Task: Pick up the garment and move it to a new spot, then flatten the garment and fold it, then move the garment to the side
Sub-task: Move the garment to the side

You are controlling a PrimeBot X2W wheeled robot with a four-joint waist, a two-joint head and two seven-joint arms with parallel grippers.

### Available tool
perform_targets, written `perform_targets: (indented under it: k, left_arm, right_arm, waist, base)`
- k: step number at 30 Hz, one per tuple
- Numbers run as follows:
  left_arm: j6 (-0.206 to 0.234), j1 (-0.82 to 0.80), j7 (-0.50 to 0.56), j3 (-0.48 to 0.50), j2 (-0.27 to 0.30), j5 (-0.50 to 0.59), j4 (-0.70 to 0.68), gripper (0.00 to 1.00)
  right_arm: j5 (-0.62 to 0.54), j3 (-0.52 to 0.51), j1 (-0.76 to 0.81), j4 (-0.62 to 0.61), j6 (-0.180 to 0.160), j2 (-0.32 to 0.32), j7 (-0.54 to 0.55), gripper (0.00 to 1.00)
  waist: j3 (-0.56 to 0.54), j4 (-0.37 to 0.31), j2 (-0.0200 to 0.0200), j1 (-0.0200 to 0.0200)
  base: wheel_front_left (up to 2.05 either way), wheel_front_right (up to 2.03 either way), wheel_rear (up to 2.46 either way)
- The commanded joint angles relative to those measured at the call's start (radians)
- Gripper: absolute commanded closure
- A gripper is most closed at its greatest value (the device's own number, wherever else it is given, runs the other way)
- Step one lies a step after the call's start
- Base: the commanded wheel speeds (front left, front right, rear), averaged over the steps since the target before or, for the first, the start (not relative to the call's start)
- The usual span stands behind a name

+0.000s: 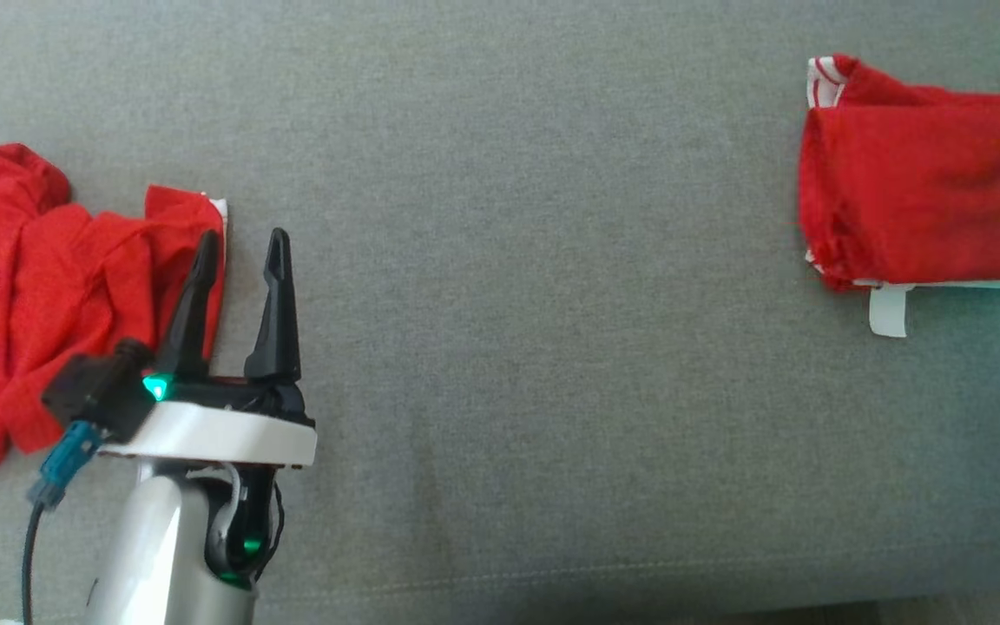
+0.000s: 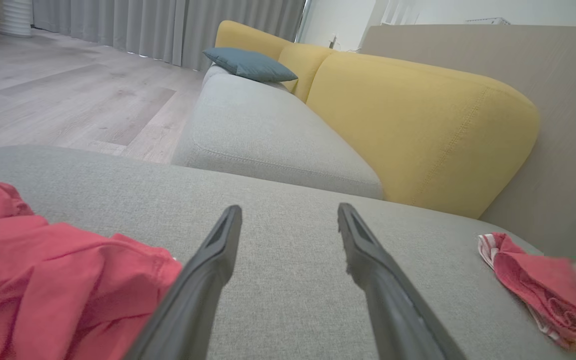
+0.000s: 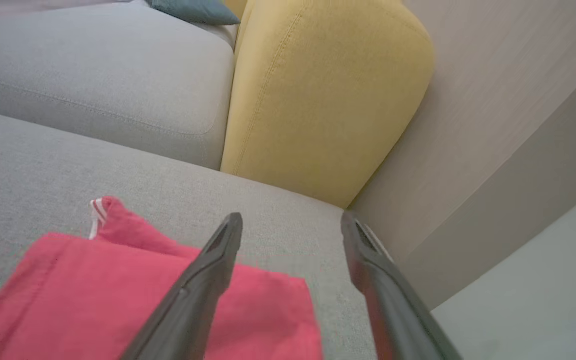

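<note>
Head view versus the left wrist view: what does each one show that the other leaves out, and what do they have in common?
Head view, not the wrist's: a green light, blue plug and white wrist housing behind the fingers. Left wrist view, not the head's: yellow backrest, blue pillow, wooden floor, curtains. Both: the open left gripper, crumpled red garment beside it, folded red garment, grey seat.

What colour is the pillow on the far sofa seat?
The pillow is slate blue, clearest in the left wrist view.
</note>
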Motion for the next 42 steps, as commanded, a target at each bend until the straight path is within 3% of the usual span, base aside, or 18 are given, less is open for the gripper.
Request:
perform_targets:
  k: [1,7,20,33,42]
  left_arm:
    - [-0.002,-0.024,-0.005,0.031,0.012,-0.002,-0.029,0.0]
    - [0.007,-0.006,-0.005,0.031,0.012,-0.013,-0.025,0.0]
    - [0.038,0.059,-0.005,0.029,0.012,-0.019,-0.039,0.0]
    - [0.072,0.135,-0.005,0.02,0.012,0.03,-0.022,0.0]
    - [0.078,0.16,-0.005,0.004,0.012,0.017,-0.021,0.0]
  right_arm:
    - [0.009,0.019,0.011,-0.041,0.003,-0.009,-0.004,0.0]
    - [0.028,0.059,0.021,-0.072,0.003,0.049,-0.017,0.0]
    - [0.117,0.196,0.157,-0.143,0.003,0.272,-0.11,0.0]
    - [0.276,0.313,0.35,-0.202,0.003,0.284,-0.186,0.0]
    - [0.335,0.321,0.414,-0.219,0.003,0.284,-0.199,0.0]
  waist:
    - [-0.011,0.003,0.0,0.0]
    - [-0.062,0.013,0.0,0.0]
    - [-0.209,0.041,0.0,0.0]
    - [-0.28,0.037,0.0,0.0]
    - [-0.293,0.034,0.0,0.0]
  base:
    - [0.0,0.0,0.0]
    - [0.0,0.0,0.0]
    - [0.0,0.0,0.0]
    - [0.0,0.0,0.0]
    - [0.0,0.0,0.0]
